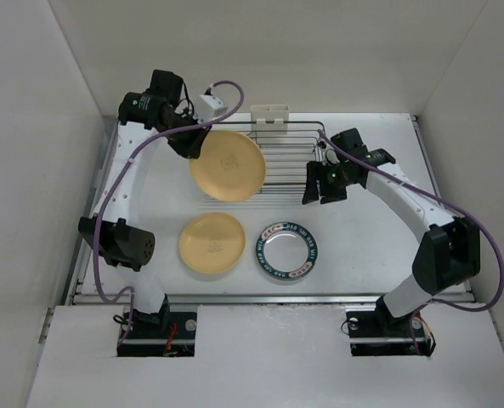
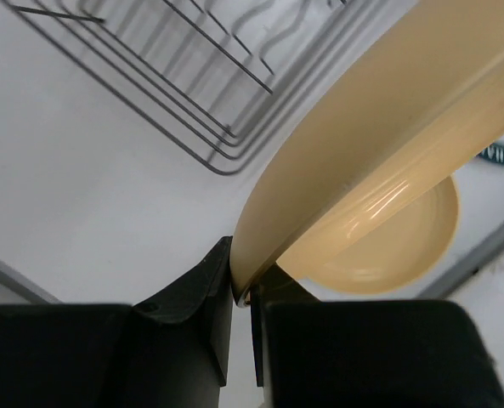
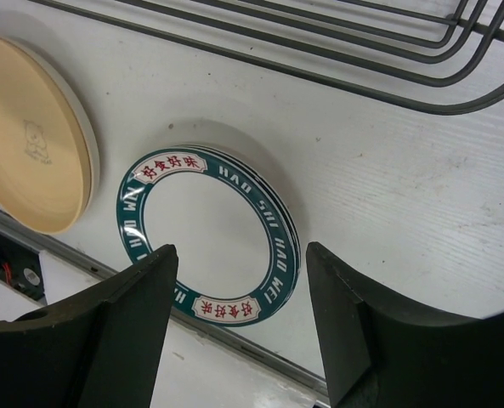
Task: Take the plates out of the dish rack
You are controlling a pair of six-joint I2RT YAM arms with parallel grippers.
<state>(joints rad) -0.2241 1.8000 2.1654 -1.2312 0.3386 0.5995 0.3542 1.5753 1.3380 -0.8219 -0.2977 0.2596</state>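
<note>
You have a white tabletop (image 1: 366, 251) across the centre, white walls (image 1: 31, 170) at nine, twelve and three o'clock, a metal rail (image 1: 273, 298) along its six o'clock edge, a white board (image 1: 268, 361) beyond it

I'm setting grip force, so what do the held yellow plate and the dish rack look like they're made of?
The held yellow plate looks like glazed ceramic, maybe melamine: smooth, glossy, with streaked highlights. The dish rack looks like thin dark metal wire, possibly coated: bent rods with a dull sheen.
</note>
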